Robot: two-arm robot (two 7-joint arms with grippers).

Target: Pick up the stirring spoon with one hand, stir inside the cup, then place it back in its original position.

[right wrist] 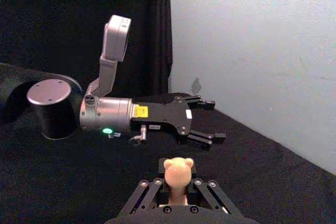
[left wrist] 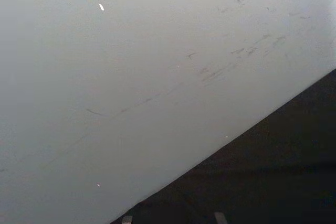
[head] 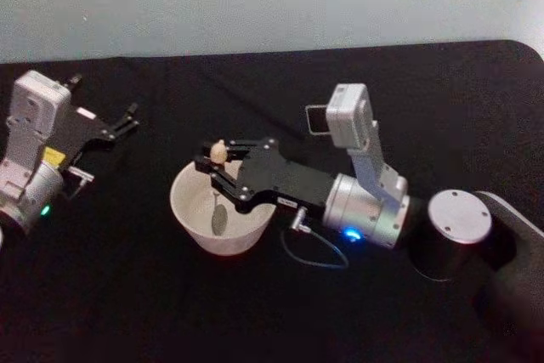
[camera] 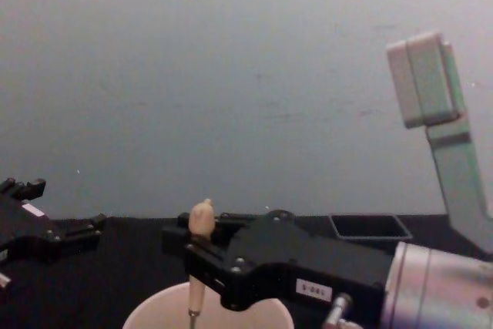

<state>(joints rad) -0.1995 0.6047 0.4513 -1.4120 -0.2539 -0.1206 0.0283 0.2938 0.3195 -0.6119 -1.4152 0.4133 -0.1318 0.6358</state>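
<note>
Now | right gripper [head: 212, 167] jaws pinching stirring spoon [head: 218, 218] in cup [head: 180, 203]; white label [camera: 316, 291] unreadable | left gripper [head: 104, 97] parked, jaws spread

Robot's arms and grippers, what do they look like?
The right gripper and left gripper are flat black linkages on silver cylindrical wrists bearing pale grey camera blocks. Right has a white label, blue light and looped cable; left a yellow label and green light.

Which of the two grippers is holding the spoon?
The right gripper, over the cup: it clamps the spoon by the wooden handle. The left gripper rests open and empty, off to the side.
</note>
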